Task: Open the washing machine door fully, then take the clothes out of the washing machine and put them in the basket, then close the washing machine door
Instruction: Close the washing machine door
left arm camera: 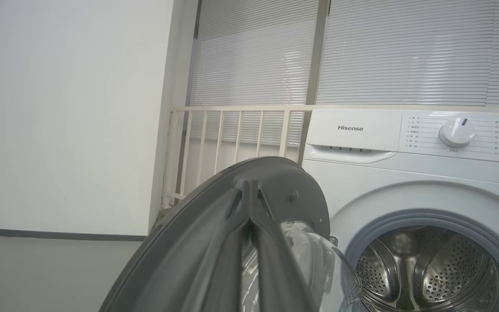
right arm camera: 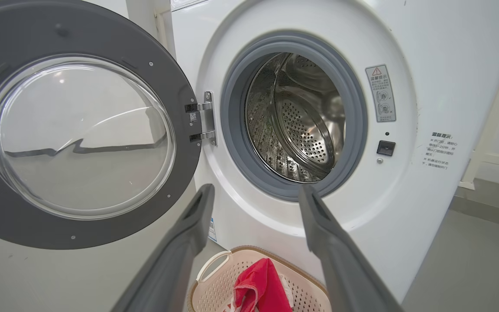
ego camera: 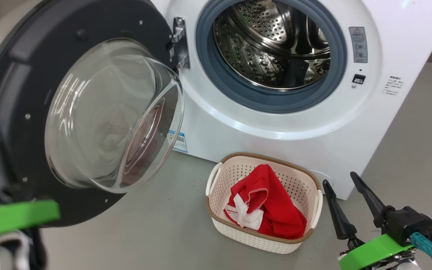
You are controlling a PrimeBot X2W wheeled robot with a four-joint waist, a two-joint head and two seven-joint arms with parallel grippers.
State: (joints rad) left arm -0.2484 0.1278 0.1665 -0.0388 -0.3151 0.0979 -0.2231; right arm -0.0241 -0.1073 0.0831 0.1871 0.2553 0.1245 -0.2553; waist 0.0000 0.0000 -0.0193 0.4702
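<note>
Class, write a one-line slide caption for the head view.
Red, white-trimmed clothes lie in the cream perforated basket before the white front-loading washing machine, its black-rimmed round glass door swung open.

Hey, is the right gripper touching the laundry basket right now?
Apart. In the head view, a strip of grey floor shows plainly between the basket and the nearer finger of the open right gripper.

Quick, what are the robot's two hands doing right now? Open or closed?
Left gripper: jaws shut, tips at the rim of the washing machine door; a grip on it cannot be told.
Right gripper: jaws open, holding nothing.
</note>
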